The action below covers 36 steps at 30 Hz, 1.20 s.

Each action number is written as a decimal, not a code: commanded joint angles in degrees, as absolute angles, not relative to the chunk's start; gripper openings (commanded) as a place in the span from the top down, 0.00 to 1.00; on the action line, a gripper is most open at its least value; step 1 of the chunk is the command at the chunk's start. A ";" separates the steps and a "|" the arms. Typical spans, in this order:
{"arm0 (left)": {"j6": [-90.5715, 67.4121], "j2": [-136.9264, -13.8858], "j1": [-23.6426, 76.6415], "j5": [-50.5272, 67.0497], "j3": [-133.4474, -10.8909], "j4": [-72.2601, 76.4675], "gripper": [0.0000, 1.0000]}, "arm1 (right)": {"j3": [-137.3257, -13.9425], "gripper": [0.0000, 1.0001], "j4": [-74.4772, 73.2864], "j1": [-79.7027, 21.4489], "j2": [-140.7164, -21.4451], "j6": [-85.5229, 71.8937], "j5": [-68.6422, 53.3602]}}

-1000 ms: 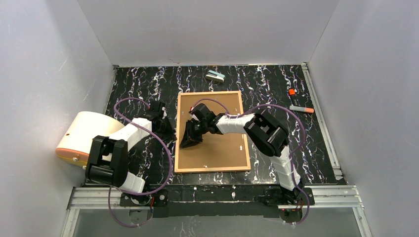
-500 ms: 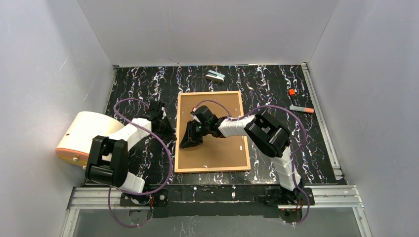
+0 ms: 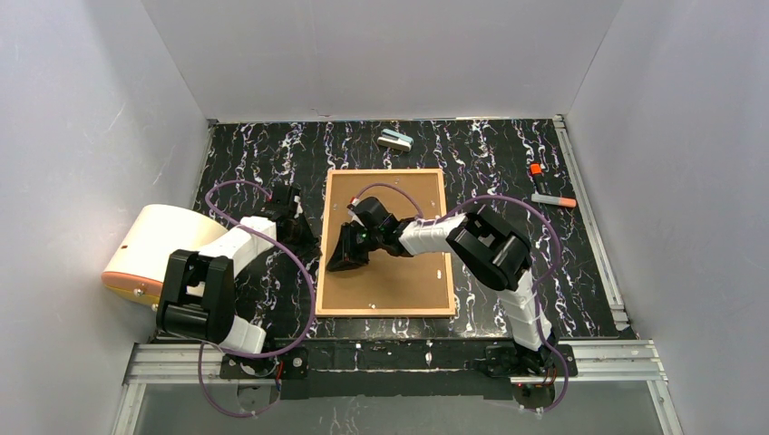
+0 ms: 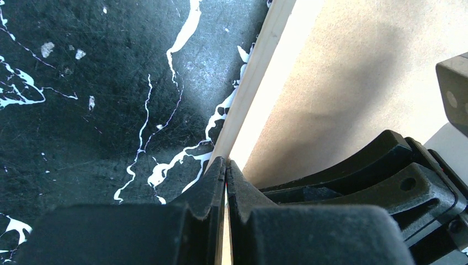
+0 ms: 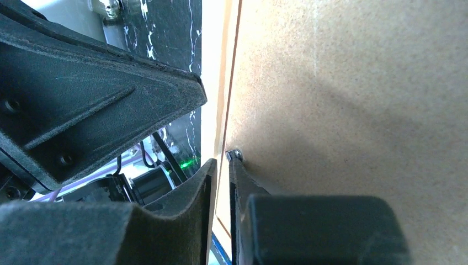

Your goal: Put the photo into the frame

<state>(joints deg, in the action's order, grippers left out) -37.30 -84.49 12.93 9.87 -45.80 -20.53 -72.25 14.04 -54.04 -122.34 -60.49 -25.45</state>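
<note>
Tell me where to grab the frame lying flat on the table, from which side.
Grip the frame by its thin light-wood left rail, coming from the left over the table. It lies flat, backing up, so probably only an outer edge gives fingers something to pinch.

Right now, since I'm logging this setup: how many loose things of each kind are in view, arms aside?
Picture frame, back up: 1
Markers: 2
Teal-and-white item: 1
Cream drum: 1
Total: 5
</note>
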 commanded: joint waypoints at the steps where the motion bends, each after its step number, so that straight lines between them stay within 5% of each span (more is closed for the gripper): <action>1: -38.68 -84.56 14.44 16.25 -44.71 -23.27 1.00 | -71.54 0.78 15.73 -56.29 -125.15 -58.97 -13.00; 13: -39.11 -86.69 14.50 18.93 -44.91 -23.30 1.00 | -69.73 0.99 10.59 -57.74 -122.19 -59.79 -5.27; 19: -41.52 -86.41 14.49 22.41 -43.43 -22.48 1.00 | -68.17 0.99 7.70 -57.75 -118.09 -61.03 -1.98; 24: -42.04 -86.64 14.47 24.94 -43.63 -22.13 1.00 | -66.26 0.76 6.37 -57.74 -110.96 -58.00 1.65; 29: -41.43 -86.75 14.46 26.76 -43.89 -22.57 1.00 | -63.64 0.65 3.97 -57.74 -107.58 -59.90 2.03; 36: -38.99 -87.60 14.49 28.42 -44.03 -23.50 0.85 | -60.73 0.82 4.23 -57.74 -106.67 -61.61 0.35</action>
<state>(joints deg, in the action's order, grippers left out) -40.66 -86.89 14.04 24.10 -44.45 -21.37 -62.37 5.30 -57.71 -108.88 -60.66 -0.54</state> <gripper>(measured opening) 0.138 0.226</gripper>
